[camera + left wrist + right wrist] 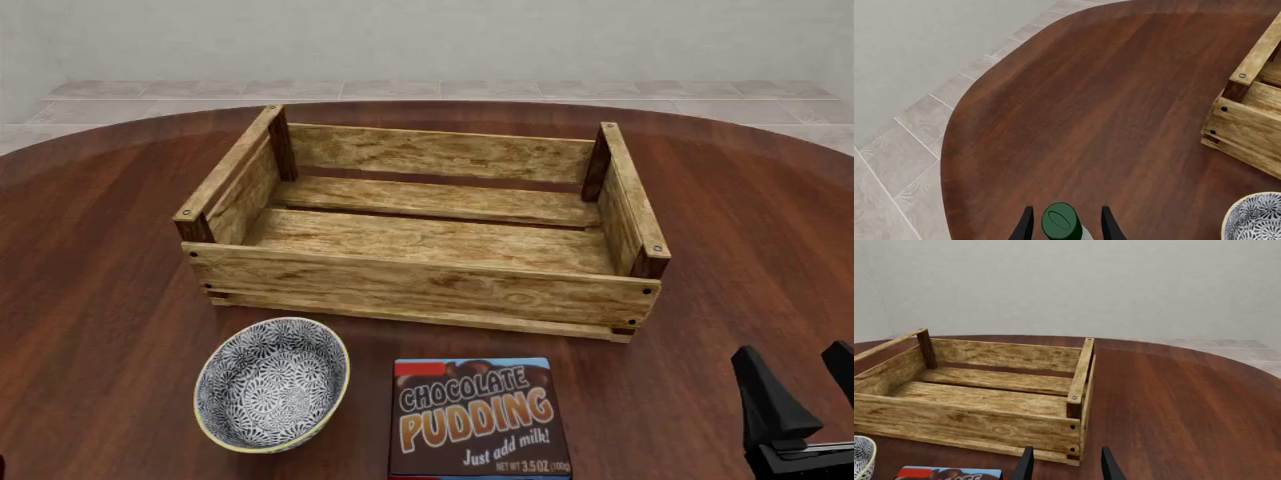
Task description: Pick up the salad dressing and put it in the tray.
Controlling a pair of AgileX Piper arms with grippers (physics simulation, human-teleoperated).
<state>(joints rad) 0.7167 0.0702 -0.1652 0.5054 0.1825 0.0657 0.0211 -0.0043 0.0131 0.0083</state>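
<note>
Salad dressing point(1061, 222): seen only from the left wrist camera, its dark green cap sits between the two dark fingers of the left claw point(1065, 225); the front camera does not show the bottle at all.
Left claw: fingers spread a little wider than the cap, one on each side; whether they press the bottle I cannot tell.
Right claw point(805, 400): at the near right edge of the front view, above bare bench, fingers apart with nothing between them.
Pudding box point(478, 417): brown box reading "Chocolate Pudding", lying flat at the near middle of the bench, just near of the tray.
Bowl point(271, 382): blue-white patterned, left of the pudding box and apart from it, a short way near of the tray's left front corner.
Bench point(94, 290): dark reddish wood with a rounded edge; it carries everything.
Tray point(424, 286): slatted light wood crate with dark brown corner posts, in the middle of the bench beyond the box and bowl; nothing lies inside it.
Floor point(901, 145): pale grey tiles, seen past the bench edge.
Wall point(1067, 285): plain and pale, farthest off.
</note>
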